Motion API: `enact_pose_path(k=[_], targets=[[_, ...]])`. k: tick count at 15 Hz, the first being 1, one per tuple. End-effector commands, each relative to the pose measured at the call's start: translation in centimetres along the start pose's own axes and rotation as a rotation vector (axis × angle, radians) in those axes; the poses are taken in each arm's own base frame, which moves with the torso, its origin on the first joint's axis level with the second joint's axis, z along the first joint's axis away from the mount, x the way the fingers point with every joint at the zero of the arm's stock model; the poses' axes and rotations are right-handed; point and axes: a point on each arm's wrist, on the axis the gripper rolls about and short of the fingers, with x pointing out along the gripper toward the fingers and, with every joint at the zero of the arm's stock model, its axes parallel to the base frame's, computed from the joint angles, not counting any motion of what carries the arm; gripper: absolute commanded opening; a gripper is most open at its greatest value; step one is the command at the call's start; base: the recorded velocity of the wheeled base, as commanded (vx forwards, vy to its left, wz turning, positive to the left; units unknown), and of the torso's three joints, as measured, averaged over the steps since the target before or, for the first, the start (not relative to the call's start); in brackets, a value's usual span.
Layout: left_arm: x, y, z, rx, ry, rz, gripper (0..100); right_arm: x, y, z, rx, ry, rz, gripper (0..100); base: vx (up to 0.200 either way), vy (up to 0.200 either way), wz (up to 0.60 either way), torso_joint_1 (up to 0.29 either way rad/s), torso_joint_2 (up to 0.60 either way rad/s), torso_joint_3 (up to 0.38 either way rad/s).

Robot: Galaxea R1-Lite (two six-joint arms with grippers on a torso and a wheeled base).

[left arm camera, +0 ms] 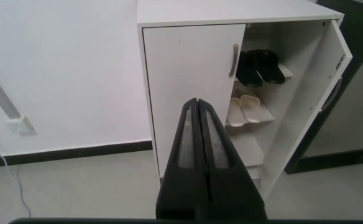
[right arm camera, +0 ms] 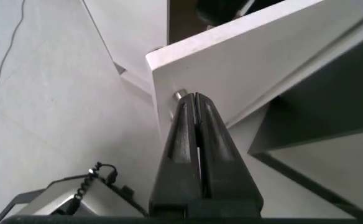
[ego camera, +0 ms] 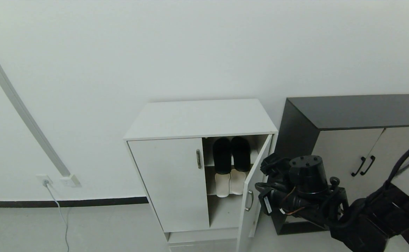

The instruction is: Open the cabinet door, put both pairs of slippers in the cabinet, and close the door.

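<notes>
A plain white wall (ego camera: 204, 45) meets a pale floor (ego camera: 85, 227) along a black skirting strip (ego camera: 103, 201); a dark-topped sideboard (ego camera: 358, 110) stands against it.

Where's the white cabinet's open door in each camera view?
Head view: open door, centre-right, on the white cabinet's right side.
Left wrist view: open door, to the right of the black slippers.
Right wrist view: open door, just ahead of the right end effector.
Shared landmark: the door's handle.

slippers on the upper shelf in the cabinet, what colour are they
The upper-shelf slippers are black; the head view shows them best.
</notes>
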Motion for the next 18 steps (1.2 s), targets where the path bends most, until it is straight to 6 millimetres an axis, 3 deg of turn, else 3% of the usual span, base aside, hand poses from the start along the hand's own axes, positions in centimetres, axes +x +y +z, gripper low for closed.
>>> enact_pose_path(k=[1,5,8,13,16,18], targets=[[0.0,0.0,0.0,0.001,-0.001,0.0,0,2.1,0.2,-1.1,0.0,0.023,0.0,0,0.0,0.0,0.0,0.0,0.0,0.0],[0.0,0.0,0.0,0.0,0.001,0.0,0,5.7,0.4,0.2,0.05,-0.043,-0.002,0,0.0,0.0,0.0,0.0,0.0,0.0],[0.0,0.0,0.0,0.0,0.001,0.0,0,6.2,0.4,0.9,0.096,-0.087,-0.003,0,0.0,0.0,0.0,0.0,0.0,0.0],[0.0,0.0,0.0,0.0,-0.001,-0.001,0,2.5,0.8,0.2,0.108,-0.125,0.124,0,0.0,0.0,0.0,0.0,0.0,0.0],[0.0,0.0,0.0,0.0,0.001,0.0,0,-0.9,1.5,-1.7,0.096,-0.074,0.175,0,0.0,0.0,0.0,0.0,0.0,0.0],[0.0,0.0,0.0,0.001,0.001,0.0,0,-1.6,2.1,-2.2,0.088,-0.097,0.196,0,0.2,0.0,0.0,0.0,0.0,0.002]])
